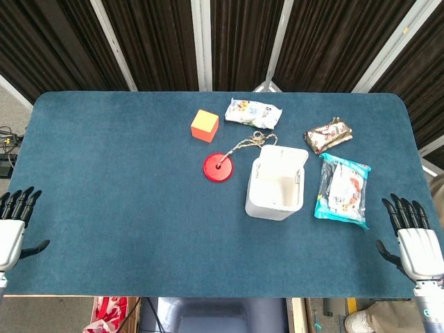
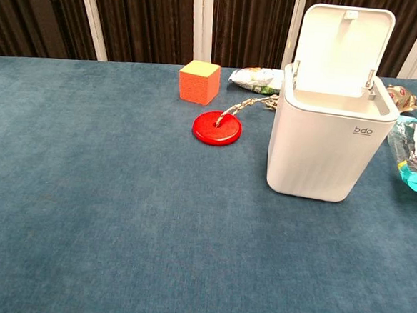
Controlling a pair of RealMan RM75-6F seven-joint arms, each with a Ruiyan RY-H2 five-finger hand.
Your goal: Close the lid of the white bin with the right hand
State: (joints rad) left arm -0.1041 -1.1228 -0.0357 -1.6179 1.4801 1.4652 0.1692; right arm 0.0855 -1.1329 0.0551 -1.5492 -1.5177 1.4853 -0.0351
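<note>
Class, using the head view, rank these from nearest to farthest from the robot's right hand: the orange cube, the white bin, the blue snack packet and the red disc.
Measured from the right hand:
1. Blue snack packet, just left of the hand.
2. White bin, mid-table, lid up.
3. Red disc, left of the bin.
4. Orange cube, farther back and left.
</note>
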